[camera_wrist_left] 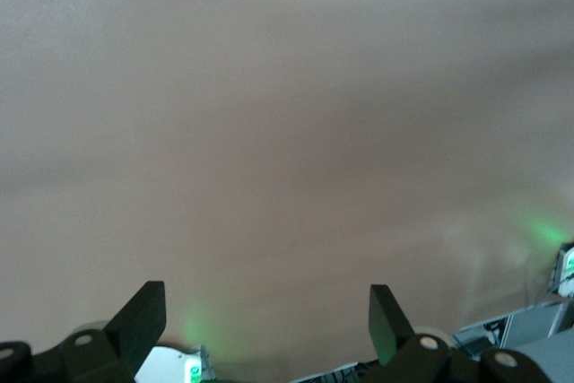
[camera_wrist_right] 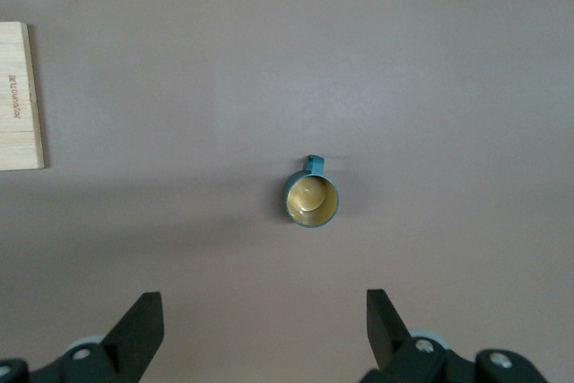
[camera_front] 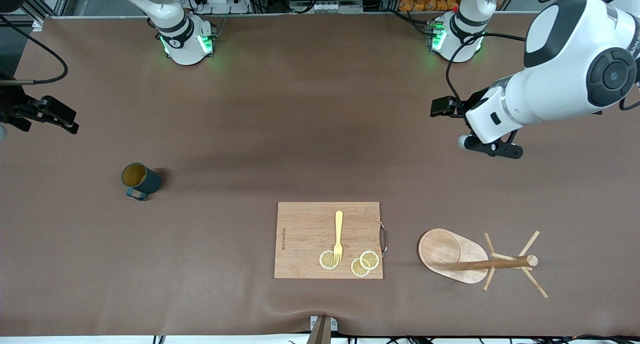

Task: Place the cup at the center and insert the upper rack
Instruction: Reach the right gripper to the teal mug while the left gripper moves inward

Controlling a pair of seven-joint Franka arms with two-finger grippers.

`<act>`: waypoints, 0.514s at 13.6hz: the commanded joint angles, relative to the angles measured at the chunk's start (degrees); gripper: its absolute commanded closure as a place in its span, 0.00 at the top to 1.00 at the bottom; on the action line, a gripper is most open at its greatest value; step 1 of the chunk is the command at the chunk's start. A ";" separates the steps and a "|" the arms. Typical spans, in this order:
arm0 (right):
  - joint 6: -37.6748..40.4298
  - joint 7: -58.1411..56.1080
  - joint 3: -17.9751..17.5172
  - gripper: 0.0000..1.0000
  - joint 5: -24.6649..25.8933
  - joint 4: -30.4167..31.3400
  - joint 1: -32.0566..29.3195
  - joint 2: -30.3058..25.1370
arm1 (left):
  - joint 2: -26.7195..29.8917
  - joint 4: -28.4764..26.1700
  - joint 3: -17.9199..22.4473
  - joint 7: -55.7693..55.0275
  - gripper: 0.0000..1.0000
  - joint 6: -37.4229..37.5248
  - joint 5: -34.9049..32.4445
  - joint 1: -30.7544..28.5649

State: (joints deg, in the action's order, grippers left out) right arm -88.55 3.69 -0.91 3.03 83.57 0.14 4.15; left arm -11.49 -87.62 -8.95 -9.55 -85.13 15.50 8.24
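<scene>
Teal cup (camera_front: 140,180) is stood upright on the brown table (camera_front: 260,134) toward the right arm's end, handle turned toward the front camera, tan inside visible. Upper rack (camera_front: 462,260) is stood upright toward the left arm's end, just beside the wooden cutting board (camera_front: 305,239), pole pointed up. A yellow fork (camera_front: 338,235) and three lemon slices (camera_front: 350,262) are seen on the board.

Right gripper (camera_wrist_right: 260,329) is held high over bare table, with the cup seen below it in the right wrist view; jaws spread wide, nothing held. Left gripper (camera_wrist_left: 267,320) is held over bare table, jaws spread, nothing held.
</scene>
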 commanded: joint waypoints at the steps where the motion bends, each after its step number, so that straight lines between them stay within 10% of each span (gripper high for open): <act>1: -2.66 -0.44 -0.05 1.00 -0.22 -1.04 -0.32 4.70 | -3.44 3.23 -0.19 -3.62 1.00 -2.05 0.41 1.50; 7: -2.33 -0.70 0.03 1.00 -0.22 -0.34 -0.32 7.71 | -8.19 6.59 -0.10 -14.43 1.00 -8.11 0.24 5.72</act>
State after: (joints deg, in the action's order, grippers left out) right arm -91.81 3.62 -0.83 3.03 83.76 0.07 12.06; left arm -18.44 -82.95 -8.99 -20.77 -92.12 15.50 12.70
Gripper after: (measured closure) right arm 0.000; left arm 0.000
